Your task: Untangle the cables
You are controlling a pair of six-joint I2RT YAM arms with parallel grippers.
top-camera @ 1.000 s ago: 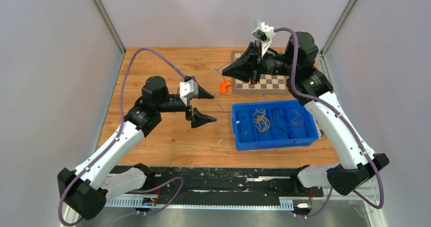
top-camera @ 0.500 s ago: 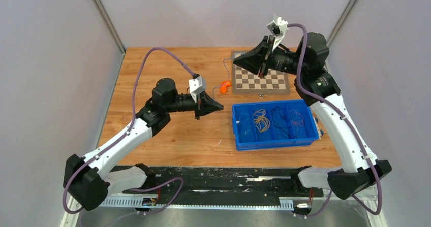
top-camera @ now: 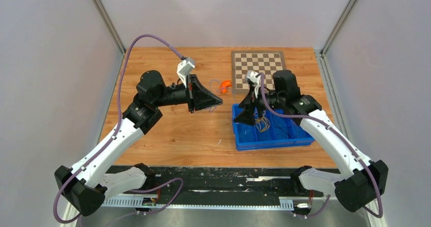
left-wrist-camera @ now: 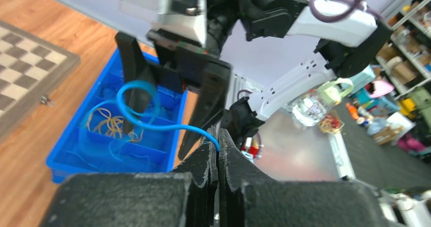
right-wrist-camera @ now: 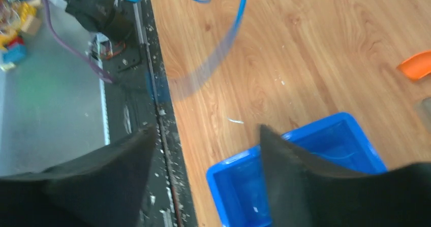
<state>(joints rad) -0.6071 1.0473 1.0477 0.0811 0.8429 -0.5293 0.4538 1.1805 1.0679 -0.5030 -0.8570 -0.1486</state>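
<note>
Surface: a wooden table [top-camera: 167, 130], pale specks on the boards, and a black rail [top-camera: 218, 184] running along its near edge.
Room: grey walls [top-camera: 51, 59] close in on the left, far and right sides, with metal posts [top-camera: 104, 16] rising at the far corners. Off past the table, the left wrist camera catches shelves [left-wrist-camera: 406, 13] crowded with colourful clutter.
Far side: a chessboard [top-camera: 257, 64] lies flat at the far edge, right of centre. A small orange piece [top-camera: 224, 86] sits just off its near-left corner.
Bin: a blue bin [top-camera: 269, 144] with compartments stands right of centre, nearer than the chessboard.
Cables in the bin: yellow cables [top-camera: 260, 120] loop in a middle compartment, and dark blue cables [top-camera: 282, 123] lie in the compartments to their right.
Left pincer [top-camera: 217, 102]: up over the middle of the table, left of the bin, fingers pressed together and pinching one end of a blue cable [left-wrist-camera: 147, 127].
Blue cable: off the table, curving from that pinch into a loop toward the bin. The loop crosses one finger of the right pincer [top-camera: 247, 112]; touching or not, one cannot tell.
Right pincer: over the bin's left end, fingers spread, nothing between them.
In the way: the right arm hides the far part of the bin's left compartments from above, and a lilac hose [top-camera: 147, 36] arcs over the far-left boards.
</note>
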